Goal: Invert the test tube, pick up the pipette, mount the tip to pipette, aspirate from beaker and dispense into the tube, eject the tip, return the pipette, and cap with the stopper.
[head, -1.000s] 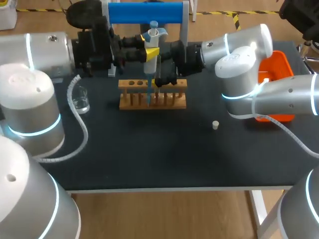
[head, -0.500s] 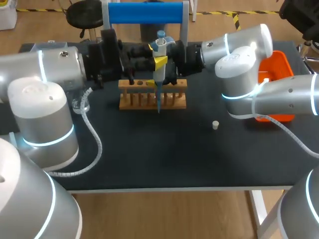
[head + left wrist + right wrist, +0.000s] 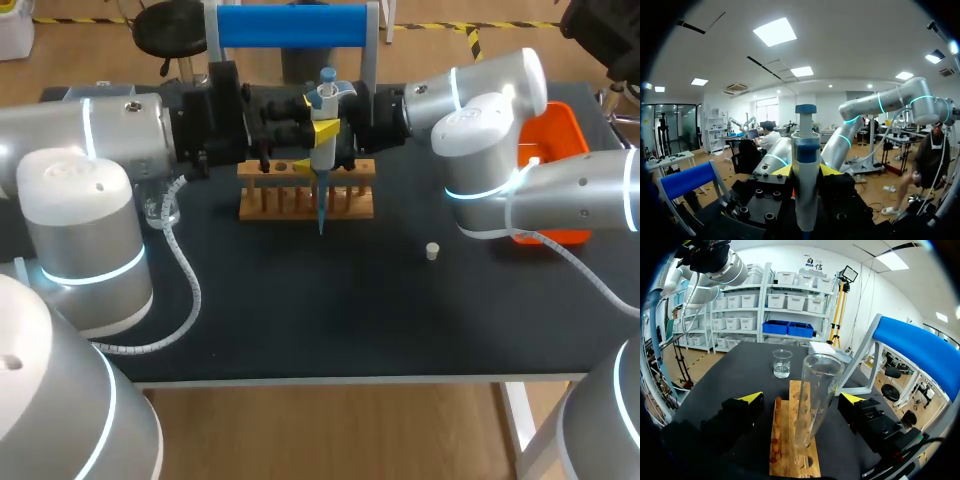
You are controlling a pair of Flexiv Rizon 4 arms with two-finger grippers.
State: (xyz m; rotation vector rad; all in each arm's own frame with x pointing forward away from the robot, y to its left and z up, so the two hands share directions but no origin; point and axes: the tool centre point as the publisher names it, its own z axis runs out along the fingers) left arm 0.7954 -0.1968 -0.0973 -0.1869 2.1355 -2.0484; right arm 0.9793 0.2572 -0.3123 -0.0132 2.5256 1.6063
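My left gripper (image 3: pixel 318 128) is shut on the white-and-blue pipette (image 3: pixel 322 110), which hangs upright over the wooden rack (image 3: pixel 305 192). The pipette's blue tip (image 3: pixel 321 215) points down in front of the rack's right half. In the left wrist view the pipette (image 3: pixel 805 170) stands between my yellow fingertips (image 3: pixel 829 170). My right gripper (image 3: pixel 802 399) is open, its fingers apart on either side of the clear test tube (image 3: pixel 815 395). The tube stands mouth up in the rack (image 3: pixel 790 450). The beaker (image 3: pixel 782 363) stands to the left of the rack. A small stopper (image 3: pixel 432 251) lies on the mat.
An orange tray (image 3: pixel 560 135) sits at the table's right edge behind my right arm. A blue-topped stand (image 3: pixel 292 25) rises behind the rack. My left arm partly hides the beaker (image 3: pixel 165 210). Open mat stretches between the rack and the front edge.
My left arm has carried the pipette to the right along the rack, so its tip now hangs over the rack's right half. The right arm has not moved.
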